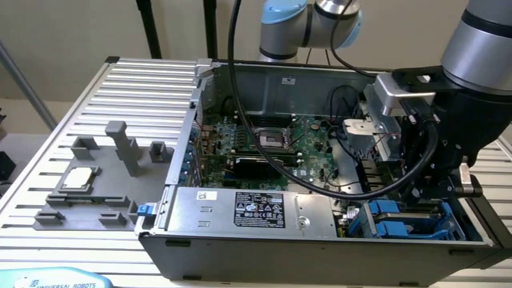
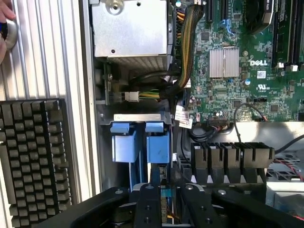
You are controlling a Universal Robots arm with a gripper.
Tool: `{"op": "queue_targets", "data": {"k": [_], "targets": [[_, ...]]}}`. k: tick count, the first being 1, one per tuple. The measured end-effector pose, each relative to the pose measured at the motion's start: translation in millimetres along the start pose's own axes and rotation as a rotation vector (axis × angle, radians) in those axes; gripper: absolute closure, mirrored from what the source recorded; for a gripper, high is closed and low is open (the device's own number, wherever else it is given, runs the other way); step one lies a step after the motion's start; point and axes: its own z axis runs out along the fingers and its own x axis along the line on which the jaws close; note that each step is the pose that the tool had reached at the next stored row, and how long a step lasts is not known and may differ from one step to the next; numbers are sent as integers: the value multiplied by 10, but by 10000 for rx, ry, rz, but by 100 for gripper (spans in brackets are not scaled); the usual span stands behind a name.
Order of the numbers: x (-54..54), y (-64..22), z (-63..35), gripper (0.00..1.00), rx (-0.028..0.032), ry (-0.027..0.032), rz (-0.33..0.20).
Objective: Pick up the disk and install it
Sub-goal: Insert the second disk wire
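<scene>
Disk (image 2: 156, 147) sits on edge in the blue cage (image 1: 412, 223) at the case (image 1: 240, 243) front corner, beside an empty blue bay. Gripper (image 2: 164, 197) hangs right over it, jaws straddling its top edge; gripping or released, cannot tell

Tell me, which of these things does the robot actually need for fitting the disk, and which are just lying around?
Part of the job: the hand; the blue-framed disk; the blue bay holding that disk; the open computer case.
Just lying about: the keyboard; the square chip; the grey tray under it.
</scene>
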Motion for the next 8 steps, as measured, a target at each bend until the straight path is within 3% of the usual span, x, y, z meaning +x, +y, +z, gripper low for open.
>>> {"op": "queue_targets", "data": {"k": [8], "targets": [[1,10,-1,76,1,-12,2]]}}
